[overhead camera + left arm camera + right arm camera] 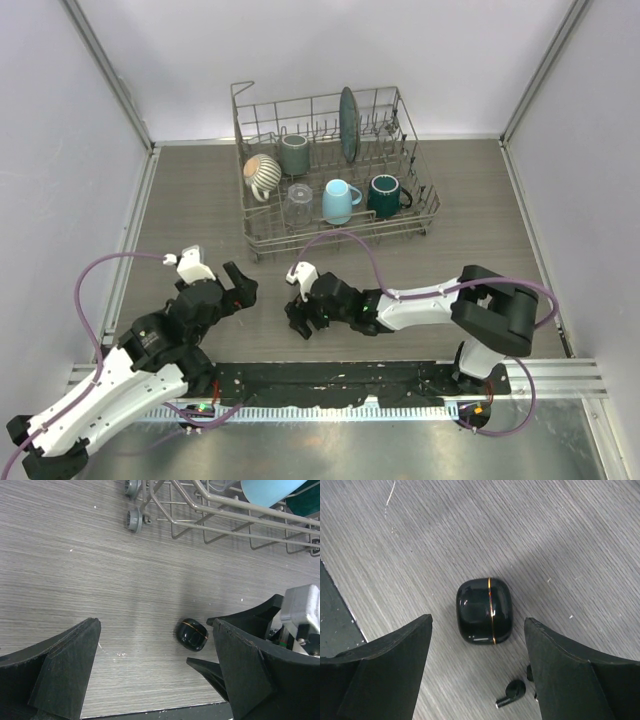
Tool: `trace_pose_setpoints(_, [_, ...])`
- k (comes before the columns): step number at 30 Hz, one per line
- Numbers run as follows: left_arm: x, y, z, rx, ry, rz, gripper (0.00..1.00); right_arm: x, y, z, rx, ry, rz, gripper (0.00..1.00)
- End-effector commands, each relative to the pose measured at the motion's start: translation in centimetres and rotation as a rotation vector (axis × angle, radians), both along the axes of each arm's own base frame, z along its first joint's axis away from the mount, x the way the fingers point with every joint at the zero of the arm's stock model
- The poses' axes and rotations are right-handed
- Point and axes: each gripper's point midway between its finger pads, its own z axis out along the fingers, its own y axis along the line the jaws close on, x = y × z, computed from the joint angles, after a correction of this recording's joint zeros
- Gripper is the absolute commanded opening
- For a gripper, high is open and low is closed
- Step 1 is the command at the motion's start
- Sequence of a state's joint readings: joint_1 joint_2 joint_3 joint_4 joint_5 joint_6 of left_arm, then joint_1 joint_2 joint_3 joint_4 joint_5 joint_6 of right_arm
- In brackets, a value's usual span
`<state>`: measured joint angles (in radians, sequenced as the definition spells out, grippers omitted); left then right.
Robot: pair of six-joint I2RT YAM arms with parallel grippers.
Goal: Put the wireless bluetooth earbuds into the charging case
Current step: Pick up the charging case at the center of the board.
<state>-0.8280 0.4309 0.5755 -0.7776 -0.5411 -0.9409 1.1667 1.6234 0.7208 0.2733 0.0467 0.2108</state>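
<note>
A closed glossy black charging case (484, 611) with a gold seam lies on the wooden table, between the open fingers of my right gripper (477, 624) and a little ahead of the tips. One small black earbud (511, 693) with a short stem lies just near of the case. A second earbud (530, 672) is mostly hidden behind the right finger. The left wrist view shows the same case (191, 634) beside the right gripper's finger (205, 672). My left gripper (156, 626) is open and empty, left of the case. From above, the left gripper (238, 290) faces the right gripper (296, 318).
A wire dish rack (340, 238) stands behind the grippers with a blue mug (340, 200), a dark green mug (385, 195), a striped mug (262, 175), a grey cup (294, 153), a glass and a plate (348, 122). A black mat (320, 380) lines the near edge.
</note>
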Motion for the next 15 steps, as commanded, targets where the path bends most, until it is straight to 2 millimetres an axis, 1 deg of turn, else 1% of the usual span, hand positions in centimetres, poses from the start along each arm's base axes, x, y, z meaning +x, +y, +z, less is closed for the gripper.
trace_pose_setpoints(1, [0.5,0.2,0.4,0.008,-0.015,0.017,1.0,1.3,2.4,1.5,0.051,-0.082,0.006,0.78])
trace_pose_setpoints(6, [0.4,0.3,0.8,0.014,-0.022,0.014,1.0,1.0,2.6,0.7,0.008,-0.087,0.026,0.71])
trace_pose_setpoints(8, [0.4,0.4,0.8,0.017,-0.022,0.017,1.0,0.9,2.3,0.3,-0.006,-0.088,0.026,0.7])
trace_pose_setpoints(9, [0.3,0.5,0.9,0.015,-0.025,0.018,1.0,0.8,2.2,0.1,-0.015,-0.086,0.029,0.65])
trace_pose_setpoints(11, [0.3,0.6,0.9,0.014,-0.03,0.022,1.0,0.6,1.9,-0.2,-0.027,-0.082,0.032,0.61])
trace_pose_setpoints(15, [0.3,0.7,1.2,0.002,-0.041,0.02,1.0,0.5,1.5,-0.8,-0.06,-0.081,0.029,0.59])
